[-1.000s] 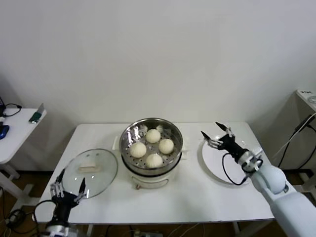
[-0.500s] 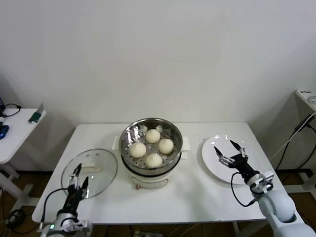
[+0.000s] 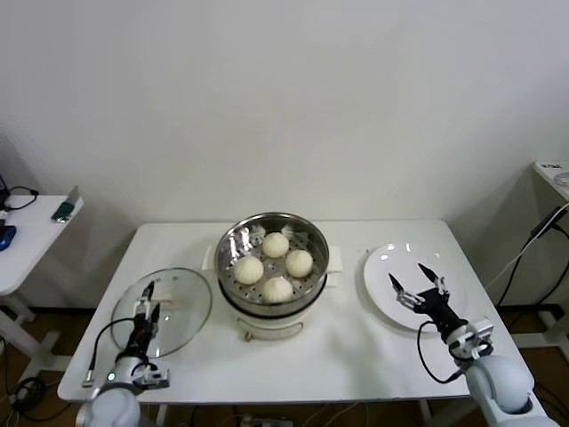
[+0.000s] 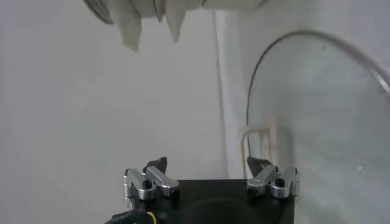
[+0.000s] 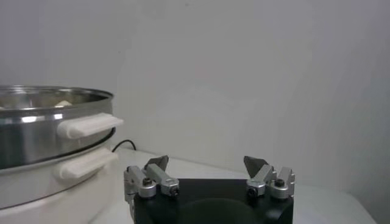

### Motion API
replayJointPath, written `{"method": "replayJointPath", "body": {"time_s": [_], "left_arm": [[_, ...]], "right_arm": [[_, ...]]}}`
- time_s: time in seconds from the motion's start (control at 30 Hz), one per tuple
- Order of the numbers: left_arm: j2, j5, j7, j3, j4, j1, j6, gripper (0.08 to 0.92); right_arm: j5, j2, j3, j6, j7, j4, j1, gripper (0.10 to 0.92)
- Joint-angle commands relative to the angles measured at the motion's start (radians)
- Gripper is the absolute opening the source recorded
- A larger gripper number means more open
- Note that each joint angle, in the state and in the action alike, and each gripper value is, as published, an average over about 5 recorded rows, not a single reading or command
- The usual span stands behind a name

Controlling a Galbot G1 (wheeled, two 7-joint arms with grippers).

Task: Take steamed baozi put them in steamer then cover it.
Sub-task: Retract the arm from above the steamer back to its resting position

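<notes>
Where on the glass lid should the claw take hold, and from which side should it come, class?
Probably the cream oblong handle at the centre of the glass lid, approached level from the near side. The lid lies flat on the table with its handle up, the only raised part; the rim sits low. The open left claw, over the lid's near part, is closest.

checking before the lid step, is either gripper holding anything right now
Nothing is held. The left gripper hangs open over the round clear glass lid; the right gripper is open over the flat white plate.
</notes>
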Motion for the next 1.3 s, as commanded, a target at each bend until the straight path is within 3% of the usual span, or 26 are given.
{"method": "replayJointPath", "body": {"time_s": [0.03, 0.6, 0.7, 1.3], "left_arm": [[0.006, 0.022, -0.034, 0.019, 0.148, -0.128, -0.001, 0.823], [0.007, -0.025, -0.02, 0.047, 0.18, -0.173, -0.01, 0.823], [0.006, -0.023, -0.011, 0.047, 0.187, -0.174, -0.018, 0.792], [0.016, -0.059, 0.009, 0.041, 0.116, -0.141, -0.018, 0.264]], "right_arm": [[-0.037, 0.02, 0.014, 0.008, -0.01, -0.008, -0.016, 0.823], [-0.083, 0.042, 0.017, 0.034, -0.035, -0.035, -0.02, 0.823], [-0.094, 0.05, 0.015, 0.039, -0.038, -0.043, -0.017, 0.823], [-0.115, 0.067, 0.014, 0.052, -0.041, -0.065, 0.001, 0.823]]}}
